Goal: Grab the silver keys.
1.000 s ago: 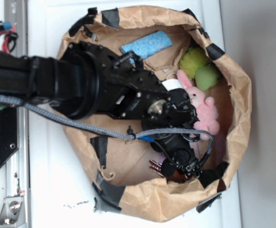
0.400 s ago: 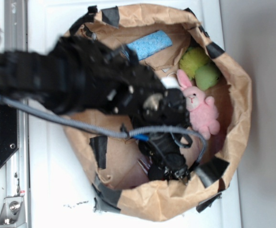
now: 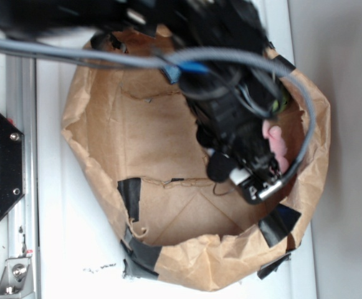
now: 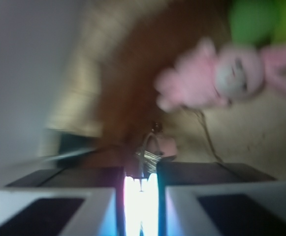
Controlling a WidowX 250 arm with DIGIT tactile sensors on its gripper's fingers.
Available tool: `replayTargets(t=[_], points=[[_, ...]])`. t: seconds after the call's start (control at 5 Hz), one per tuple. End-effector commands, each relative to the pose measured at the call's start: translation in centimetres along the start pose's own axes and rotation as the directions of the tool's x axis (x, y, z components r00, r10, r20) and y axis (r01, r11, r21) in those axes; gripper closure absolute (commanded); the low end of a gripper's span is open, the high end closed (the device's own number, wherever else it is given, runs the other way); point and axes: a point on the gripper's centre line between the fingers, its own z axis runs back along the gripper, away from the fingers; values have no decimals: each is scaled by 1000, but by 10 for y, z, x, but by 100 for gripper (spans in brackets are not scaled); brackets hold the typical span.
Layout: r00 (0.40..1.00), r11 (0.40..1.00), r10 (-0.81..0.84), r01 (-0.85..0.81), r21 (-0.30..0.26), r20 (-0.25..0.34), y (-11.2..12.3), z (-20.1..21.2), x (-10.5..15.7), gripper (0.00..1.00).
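Observation:
In the wrist view the silver keys (image 4: 150,157) sit pinched between the two dark fingers of my gripper (image 4: 140,169), with their thin wire ring rising just above the fingertips. The jaws stand almost closed, with only a narrow bright gap between them. In the exterior view my gripper (image 3: 260,185) is raised close to the camera, over the right side of the brown paper bag (image 3: 106,124). The keys are hidden behind the arm there. The wrist view is blurred by motion.
The pink plush bunny (image 4: 231,73) lies on the bag floor below the gripper, partly hidden by the arm in the exterior view (image 3: 275,138). Green plush balls (image 4: 258,19) lie beside it. The bag's crumpled walls ring the floor, patched with black tape (image 3: 131,193).
The arm has risen from the bag's lower right floor toward the camera. The keys and their tag are gone from the floor and now sit between the jaws.

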Motion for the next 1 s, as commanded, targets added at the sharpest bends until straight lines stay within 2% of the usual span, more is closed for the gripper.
replayTargets(t=[0.0, 0.4, 0.6, 0.8], points=[[989, 943, -117, 83, 321, 87, -20, 9, -10, 100], [995, 843, -26, -31, 537, 98, -12, 12, -9, 100], [997, 802, 15, -59, 594, 80, -3, 25, -4, 100], [998, 805, 14, -51, 591, 67, 4, 38, 2, 100]])
